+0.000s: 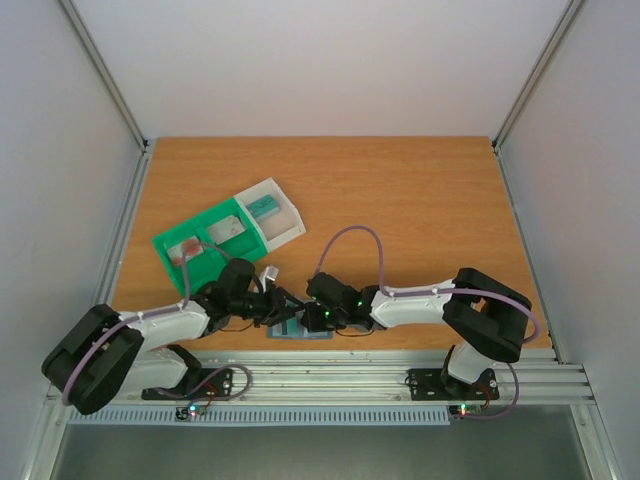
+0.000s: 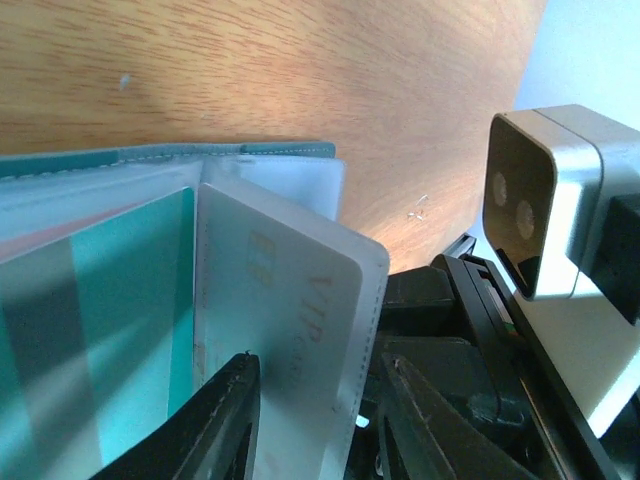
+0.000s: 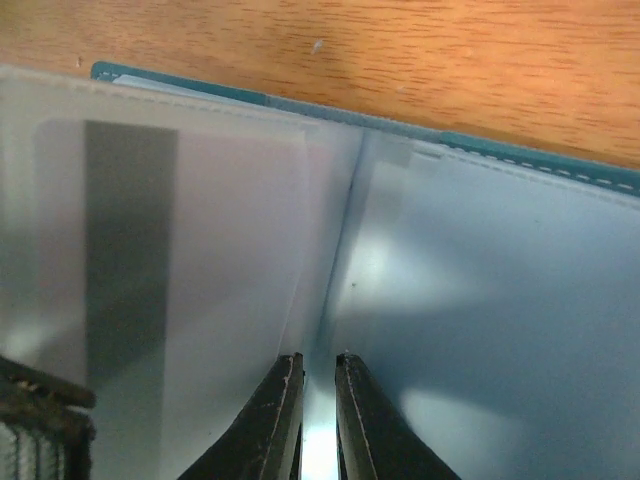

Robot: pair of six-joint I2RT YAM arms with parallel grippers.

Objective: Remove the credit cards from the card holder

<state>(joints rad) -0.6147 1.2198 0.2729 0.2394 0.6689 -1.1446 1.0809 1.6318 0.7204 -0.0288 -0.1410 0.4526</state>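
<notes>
While the right gripper (image 3: 318, 405), nearly clenched, pins the fold of the open card holder (image 1: 300, 330) at the near edge of the table (image 1: 420, 200), the left gripper (image 2: 320, 420), fingers parted, straddles a whitish plastic sleeve of the holder jutting up toward it.

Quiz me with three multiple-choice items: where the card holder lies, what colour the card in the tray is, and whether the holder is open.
1. Where on the table does the card holder lie?
A. middle of the near edge
B. far left corner
C. far right corner

2. What colour is the card in the clear compartment of the tray?
A. red
B. yellow
C. teal

3. The card holder is:
A. folded shut
B. lying open
C. standing on edge

Answers:
1. A: the top view shows it at the near edge.
2. C: it looks teal against the clear plastic.
3. B: the right wrist view shows both halves flat beside the fold.
</notes>
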